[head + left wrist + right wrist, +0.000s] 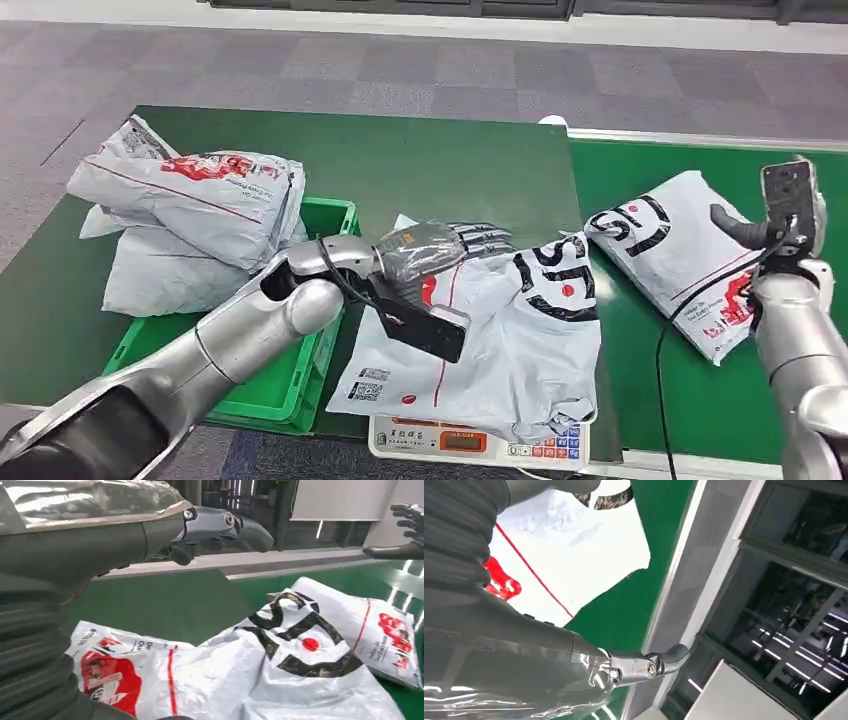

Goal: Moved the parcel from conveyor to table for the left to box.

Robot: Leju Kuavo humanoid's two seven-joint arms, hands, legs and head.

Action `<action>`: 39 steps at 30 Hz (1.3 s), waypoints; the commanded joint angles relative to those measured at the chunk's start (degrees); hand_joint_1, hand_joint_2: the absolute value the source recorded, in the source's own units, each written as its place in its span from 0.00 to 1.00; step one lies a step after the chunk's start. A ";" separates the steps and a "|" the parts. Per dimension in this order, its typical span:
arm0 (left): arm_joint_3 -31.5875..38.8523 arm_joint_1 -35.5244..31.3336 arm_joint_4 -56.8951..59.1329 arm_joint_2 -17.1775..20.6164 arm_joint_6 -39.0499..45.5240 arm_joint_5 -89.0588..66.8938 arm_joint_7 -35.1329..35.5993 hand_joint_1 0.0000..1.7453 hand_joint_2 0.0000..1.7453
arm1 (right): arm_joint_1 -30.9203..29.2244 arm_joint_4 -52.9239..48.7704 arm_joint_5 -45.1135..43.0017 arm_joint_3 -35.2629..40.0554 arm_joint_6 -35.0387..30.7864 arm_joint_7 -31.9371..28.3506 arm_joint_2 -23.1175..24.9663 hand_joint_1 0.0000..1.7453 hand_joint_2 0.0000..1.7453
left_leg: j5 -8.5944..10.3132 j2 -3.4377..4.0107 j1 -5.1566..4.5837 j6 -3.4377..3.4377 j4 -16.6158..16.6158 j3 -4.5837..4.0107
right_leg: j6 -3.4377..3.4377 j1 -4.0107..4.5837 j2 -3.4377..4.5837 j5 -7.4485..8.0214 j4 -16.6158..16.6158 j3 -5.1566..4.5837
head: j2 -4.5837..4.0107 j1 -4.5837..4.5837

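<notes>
Nearest the camera, at the near edge of the bench (450,160), a white weighing scale (480,443) is seen, and the parcel (500,340) is draped over it, a white plastic mailer with black lettering and a red mark. Its skin is creased and slumped, so it is judged to be light, soft and rather slippery, with nothing stiff to brace against; a hold is best taken on a bunched fold near the middle, where the film gathers, not on a flat face. The left hand (450,248) is stretched out flat just above the parcel's far end, fingers extended and nothing gripped. The right hand (775,225) is raised over the conveyor (640,165), fingers apart and empty, beside a second mailer (680,255) lying on the belt. A green crate (290,385) stands at the bench's left side, piled with more grey mailers (190,215). Green matting covers the bench, and grey carpet tiles (350,60) are laid beyond its far edge.
</notes>
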 commanded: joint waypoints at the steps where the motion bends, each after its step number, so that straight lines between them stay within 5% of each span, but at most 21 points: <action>1: -5.37 -3.43 2.15 0.47 0.10 0.24 0.25 0.00 1.00 | -4.12 6.59 0.03 -4.14 0.26 0.13 1.32 0.00 1.00 | -0.03 0.04 0.00 -0.02 -0.03 0.10 | -0.02 0.00 0.07 -0.02 -0.02 0.08 | 0.00 0.00; 17: -6.33 -1.65 5.48 -0.81 0.10 0.76 0.40 0.00 1.00 | -3.74 6.43 0.99 -3.86 0.81 0.05 3.54 0.00 1.00 | -0.03 0.11 -0.02 -0.01 -0.08 0.15 | -0.01 -0.02 0.14 0.01 -0.06 0.12 | 0.00 0.00; 19: -6.46 -2.00 7.66 -1.98 -0.12 1.51 0.12 0.00 1.00 | -4.39 6.59 1.36 -3.88 0.82 0.62 3.78 0.00 1.00 | -0.02 0.11 -0.03 -0.01 -0.12 0.19 | -0.02 -0.03 0.15 0.01 -0.08 0.15 | 0.00 0.00; 21: -9.08 -2.31 13.32 -8.13 -2.36 0.43 -1.53 0.00 1.00 | -3.13 6.81 0.89 -5.37 -0.91 0.54 2.36 0.00 1.00 | -0.02 0.06 -0.03 -0.01 -0.12 0.21 | -0.02 -0.02 0.10 0.00 -0.10 0.19 | 0.00 0.00; 24: -10.68 -0.69 15.64 -11.61 -1.35 -1.61 -2.00 0.00 1.00 | -0.11 5.66 -0.09 -7.27 -0.36 -1.29 0.18 0.00 1.00 | 0.01 -0.18 0.01 0.03 -0.14 0.23 | 0.01 0.01 -0.13 -0.02 -0.19 0.29 | 0.00 0.00; 32: -11.73 2.93 13.77 -8.47 1.81 -6.52 -2.26 0.00 1.00 | 0.73 2.94 0.84 -7.67 0.55 -0.72 1.02 0.00 1.00 | -0.13 0.04 -0.13 0.12 -0.07 0.16 | 0.03 -0.12 0.05 -0.04 -0.10 0.16 | 0.00 0.02; 39: -12.84 4.86 18.20 -9.73 6.69 -9.80 -2.85 0.00 1.00 | 1.04 2.72 1.83 -7.68 0.51 -0.49 1.85 0.00 1.00 | -0.10 0.07 -0.10 0.11 -0.15 0.25 | 0.03 -0.09 0.10 -0.02 -0.15 0.20 | 0.00 0.00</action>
